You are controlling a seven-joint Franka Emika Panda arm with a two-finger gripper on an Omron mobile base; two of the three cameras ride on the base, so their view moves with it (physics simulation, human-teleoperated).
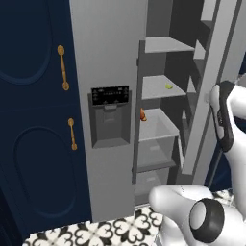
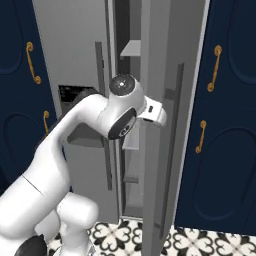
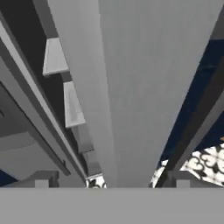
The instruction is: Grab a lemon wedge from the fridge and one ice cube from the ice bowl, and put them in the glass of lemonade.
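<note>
I have the fridge (image 1: 108, 57) with its right door (image 2: 165, 100) swung open, and my hand (image 3: 112, 181) is up against that door's edge — the two dark fingertips (image 3: 41, 180) stand wide apart at the bottom of the hand view, one on each side of the door slab, gripping nothing. So the hand is released, as far as I can tell.

The lemon wedge (image 1: 168, 86) is a small yellow-green spot on the second shelf (image 1: 161, 89) from the top, towards its right front. From the hand it lies to the left and deeper in, inside the open compartment; the door stands just beside the hand on the near side. I judge the coming move has to clear the door edge first, then reach leftwards and inwards at shelf height.

The left base view gives me the shelves, the wedge and an orange item (image 1: 142, 114) one shelf lower. The right base view gives the forearm against the door and its long handle (image 2: 172, 150) — the shelves are mostly hidden there.
</note>
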